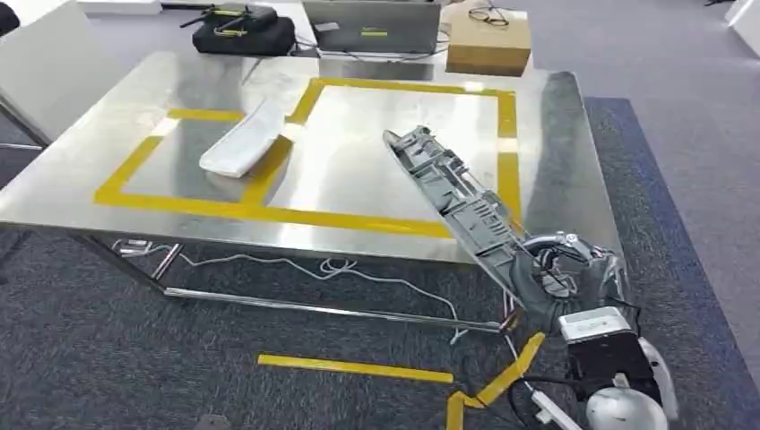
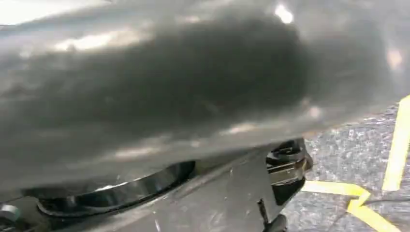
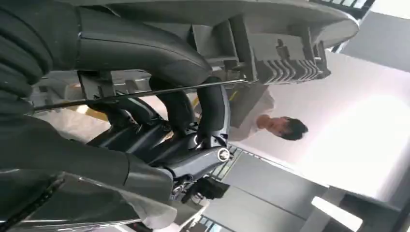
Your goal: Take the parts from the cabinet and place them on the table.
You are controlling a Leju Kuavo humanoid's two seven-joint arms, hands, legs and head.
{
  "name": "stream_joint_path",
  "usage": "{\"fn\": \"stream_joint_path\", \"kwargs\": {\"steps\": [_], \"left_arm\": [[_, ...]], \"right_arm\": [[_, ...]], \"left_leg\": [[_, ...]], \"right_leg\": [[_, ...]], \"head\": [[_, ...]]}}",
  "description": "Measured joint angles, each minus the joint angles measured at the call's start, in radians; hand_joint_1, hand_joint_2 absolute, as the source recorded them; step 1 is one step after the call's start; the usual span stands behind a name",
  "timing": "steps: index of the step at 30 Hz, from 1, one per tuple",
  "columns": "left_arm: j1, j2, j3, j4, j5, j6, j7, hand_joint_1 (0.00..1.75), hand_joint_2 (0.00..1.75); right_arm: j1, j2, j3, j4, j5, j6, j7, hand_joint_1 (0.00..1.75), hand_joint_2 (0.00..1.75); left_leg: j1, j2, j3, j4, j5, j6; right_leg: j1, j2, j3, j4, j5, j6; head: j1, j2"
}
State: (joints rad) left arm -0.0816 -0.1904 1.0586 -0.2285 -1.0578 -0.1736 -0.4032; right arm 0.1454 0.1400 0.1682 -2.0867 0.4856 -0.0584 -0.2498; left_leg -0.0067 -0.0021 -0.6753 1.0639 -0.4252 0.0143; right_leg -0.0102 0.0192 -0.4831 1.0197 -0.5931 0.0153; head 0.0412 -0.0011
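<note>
A long grey ribbed plastic part (image 1: 448, 193) slants over the steel table (image 1: 560, 134). Its far end is above the right yellow-taped rectangle (image 1: 506, 134) and its near end sticks out past the table's front edge. My right hand (image 1: 560, 278) grips that near end, below and in front of the table corner. Up close, the dark fingers (image 3: 212, 111) and the thumb curl round the grey part (image 3: 270, 53). A white curved part (image 1: 242, 143) lies on the table across the tape between the two rectangles. A blurred grey mass spreads across the left wrist view, so I cannot make out my left hand.
At the table's far end stand a black bag (image 1: 242, 31), a laptop (image 1: 372, 25) and a cardboard box (image 1: 488, 40). Cables (image 1: 341, 269) trail under the table, near yellow floor tape (image 1: 354, 365) and a power strip (image 1: 547, 408). A person (image 3: 280, 126) stands beyond the table.
</note>
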Motion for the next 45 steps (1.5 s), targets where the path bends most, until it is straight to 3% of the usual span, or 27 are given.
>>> {"fn": "stream_joint_path", "kwargs": {"steps": [2, 4, 7, 8, 9, 10, 12, 13, 15, 16, 24, 38, 45], "left_arm": [[0.000, -0.002, 0.000, 0.000, 0.000, -0.002, -0.010, 0.00, 0.00], [-0.005, -0.005, 0.000, 0.000, 0.000, -0.002, -0.014, 0.00, 0.00], [-0.011, -0.007, 0.000, 0.000, 0.000, -0.003, -0.016, 0.00, 0.00], [-0.011, -0.007, 0.000, 0.000, -0.001, -0.003, -0.016, 0.00, 0.00], [-0.011, -0.007, 0.000, 0.000, -0.001, -0.003, -0.016, 0.00, 0.00], [-0.010, -0.007, 0.000, 0.000, -0.003, -0.002, -0.014, 0.00, 0.00], [-0.010, -0.009, 0.000, 0.000, -0.007, -0.002, -0.013, 0.00, 0.00], [-0.009, -0.011, 0.000, 0.001, -0.009, -0.002, -0.013, 0.00, 0.00], [-0.013, -0.011, 0.000, 0.001, -0.010, -0.003, -0.013, 0.00, 0.00], [-0.013, -0.012, 0.000, 0.001, -0.010, -0.008, -0.014, 0.00, 0.00], [-0.013, -0.013, 0.000, 0.001, -0.011, -0.023, -0.025, 0.00, 0.00], [-0.012, -0.013, 0.000, 0.001, -0.011, -0.024, -0.033, 0.00, 0.00], [-0.012, -0.012, 0.000, 0.001, -0.018, -0.028, -0.034, 0.00, 0.00]], "right_arm": [[-0.001, -0.002, -0.001, -0.001, 0.004, -0.001, 0.002, 1.75, 1.75], [-0.002, -0.005, 0.000, -0.002, 0.004, -0.001, 0.003, 1.75, 1.75], [-0.006, -0.010, 0.000, -0.002, 0.004, -0.002, 0.002, 1.75, 1.75], [-0.006, -0.011, 0.000, -0.002, 0.004, -0.002, 0.002, 1.75, 1.75], [-0.005, -0.012, 0.000, -0.001, 0.004, -0.002, 0.003, 1.75, 1.75], [-0.005, -0.013, 0.000, 0.000, 0.004, -0.002, 0.003, 1.75, 1.75], [-0.006, -0.014, 0.000, 0.000, 0.005, -0.003, 0.003, 1.75, 1.75], [-0.007, -0.014, 0.000, 0.000, 0.006, -0.003, 0.002, 1.75, 1.75], [-0.013, -0.016, 0.000, -0.001, 0.007, -0.005, 0.002, 1.75, 1.75], [-0.013, -0.016, 0.000, -0.001, 0.007, -0.006, 0.002, 1.75, 1.75], [-0.036, -0.049, -0.045, 0.008, 0.008, -0.001, 0.048, 1.75, 1.75], [-0.062, -0.147, -0.148, 0.095, 0.032, 0.050, 0.094, 1.75, 1.75], [-0.084, -0.215, -0.216, 0.188, -0.004, 0.119, 0.142, 1.75, 1.75]], "left_leg": [[-0.002, -0.002, 0.003, -0.004, -0.006, 0.009], [0.007, -0.004, 0.024, -0.027, -0.006, 0.017], [0.005, -0.003, 0.038, -0.029, -0.023, 0.031], [0.003, -0.003, 0.043, -0.029, -0.030, 0.032], [0.002, -0.004, 0.050, -0.029, -0.036, 0.033], [0.000, -0.005, 0.060, -0.029, -0.043, 0.034], [-0.004, -0.009, 0.086, -0.029, -0.059, 0.033], [-0.003, -0.009, 0.090, -0.031, -0.065, 0.031], [-0.006, -0.009, 0.084, -0.024, -0.068, 0.024], [-0.007, -0.009, 0.085, -0.025, -0.068, 0.029], [-0.006, -0.007, 0.091, -0.035, -0.068, 0.021], [-0.008, -0.008, 0.093, -0.035, -0.066, 0.019], [-0.009, -0.008, 0.094, -0.035, -0.066, 0.019]], "right_leg": [[-0.001, -0.002, 0.012, -0.020, -0.005, 0.011], [-0.001, -0.009, 0.015, -0.001, -0.021, 0.022], [-0.001, -0.011, -0.120, 0.222, -0.115, 0.030], [-0.001, -0.011, -0.163, 0.276, -0.121, 0.030], [-0.001, -0.011, -0.186, 0.287, -0.100, 0.029], [0.000, -0.011, -0.186, 0.251, -0.052, 0.026], [0.002, -0.011, -0.131, 0.075, 0.081, 0.013], [0.007, -0.012, -0.110, 0.031, 0.095, 0.005], [0.011, -0.014, -0.093, 0.000, 0.088, 0.001], [0.011, -0.012, -0.093, -0.001, 0.091, 0.010], [0.012, -0.011, -0.092, 0.000, 0.085, 0.002], [0.010, -0.012, -0.088, 0.000, 0.086, 0.002], [0.009, -0.013, -0.088, -0.001, 0.086, 0.003]], "head": [[-0.003, 0.000], [0.002, 0.000], [0.001, 0.000], [0.000, 0.000], [0.001, 0.000], [0.001, 0.000], [0.001, 0.000], [-0.001, 0.000], [-0.004, 0.000], [-0.009, 0.000], [-0.007, 0.000], [-0.006, 0.000], [-0.006, 0.000]]}}
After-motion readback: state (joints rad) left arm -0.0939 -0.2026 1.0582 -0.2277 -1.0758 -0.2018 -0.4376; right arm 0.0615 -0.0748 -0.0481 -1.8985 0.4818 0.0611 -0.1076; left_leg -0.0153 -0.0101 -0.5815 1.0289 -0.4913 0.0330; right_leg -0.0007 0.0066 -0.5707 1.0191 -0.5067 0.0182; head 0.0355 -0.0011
